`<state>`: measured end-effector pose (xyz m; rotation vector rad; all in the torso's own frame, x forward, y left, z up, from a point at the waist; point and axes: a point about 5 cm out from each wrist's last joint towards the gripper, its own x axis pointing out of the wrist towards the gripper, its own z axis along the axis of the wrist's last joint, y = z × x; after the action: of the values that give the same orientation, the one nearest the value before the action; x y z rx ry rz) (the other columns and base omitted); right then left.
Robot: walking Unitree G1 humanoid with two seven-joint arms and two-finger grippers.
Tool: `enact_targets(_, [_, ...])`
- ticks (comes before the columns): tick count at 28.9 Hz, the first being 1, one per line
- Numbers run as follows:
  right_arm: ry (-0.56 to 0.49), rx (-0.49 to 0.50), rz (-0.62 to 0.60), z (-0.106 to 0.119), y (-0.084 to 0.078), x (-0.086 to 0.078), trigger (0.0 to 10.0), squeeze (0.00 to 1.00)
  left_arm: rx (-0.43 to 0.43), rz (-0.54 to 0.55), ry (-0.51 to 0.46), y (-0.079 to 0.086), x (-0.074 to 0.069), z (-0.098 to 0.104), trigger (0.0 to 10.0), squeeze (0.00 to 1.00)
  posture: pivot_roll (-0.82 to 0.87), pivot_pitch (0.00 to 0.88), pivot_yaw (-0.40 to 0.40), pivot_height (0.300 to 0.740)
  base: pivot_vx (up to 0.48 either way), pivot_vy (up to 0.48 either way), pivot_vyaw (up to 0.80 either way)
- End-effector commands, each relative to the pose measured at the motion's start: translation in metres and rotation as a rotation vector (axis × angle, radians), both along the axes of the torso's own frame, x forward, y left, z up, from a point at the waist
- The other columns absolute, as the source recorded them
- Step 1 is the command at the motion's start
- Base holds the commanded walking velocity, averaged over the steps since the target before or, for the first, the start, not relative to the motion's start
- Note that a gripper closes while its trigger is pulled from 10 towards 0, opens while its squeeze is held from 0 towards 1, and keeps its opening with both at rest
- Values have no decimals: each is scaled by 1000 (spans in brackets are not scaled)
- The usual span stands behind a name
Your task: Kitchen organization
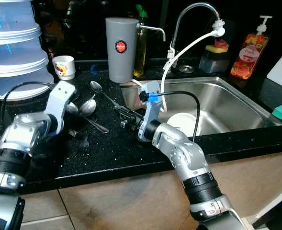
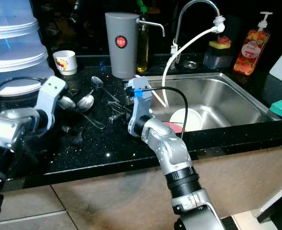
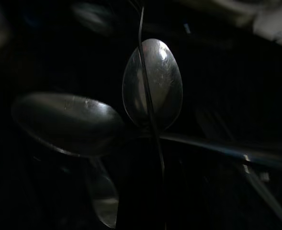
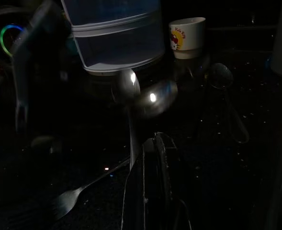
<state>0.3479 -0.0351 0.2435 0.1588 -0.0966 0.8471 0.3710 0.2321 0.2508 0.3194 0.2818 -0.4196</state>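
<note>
Several pieces of cutlery lie on the black counter (image 1: 112,153). Two spoons (image 1: 87,108) rest bowl to bowl, a third spoon (image 1: 96,86) lies farther back, and a fork (image 4: 66,200) lies nearer the front edge. My right gripper (image 1: 120,112) reaches left, low over the counter, its fingers (image 4: 152,163) shut. A spoon handle (image 4: 132,139) runs alongside them; whether they touch it I cannot tell. My left arm (image 1: 59,98) is bent over the pair of spoons, and my left gripper (image 3: 145,153) is a dark shape just short of a spoon bowl (image 3: 152,84).
A grey canister (image 1: 120,48), an oil bottle (image 1: 141,45) and a small cup (image 1: 64,66) stand at the back. A white stacked container (image 1: 14,52) is at the far left. The sink (image 1: 236,103) on the right holds a white plate (image 1: 184,122), under a faucet (image 1: 193,12) with a white hose.
</note>
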Motion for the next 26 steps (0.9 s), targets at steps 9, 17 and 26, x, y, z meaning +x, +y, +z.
enact_targets(9, [1, 9, -8, 3, -2, 2, 10000, 0, -173, -39, -172, -8, -8, 53, 0, 0, 68, 44, -16, 740, 0, 0, 0])
enact_targets(17, [-7, 30, -24, 6, -3, 4, 10000, 0, -430, -181, -325, -25, -15, 71, 0, 0, 68, 42, -14, 740, 0, 0, 0])
enact_targets(26, [-17, 188, -84, 21, -7, 7, 10000, 0, -442, -210, -256, -39, -18, 33, 0, 0, 66, 41, -11, 740, 0, 0, 0])
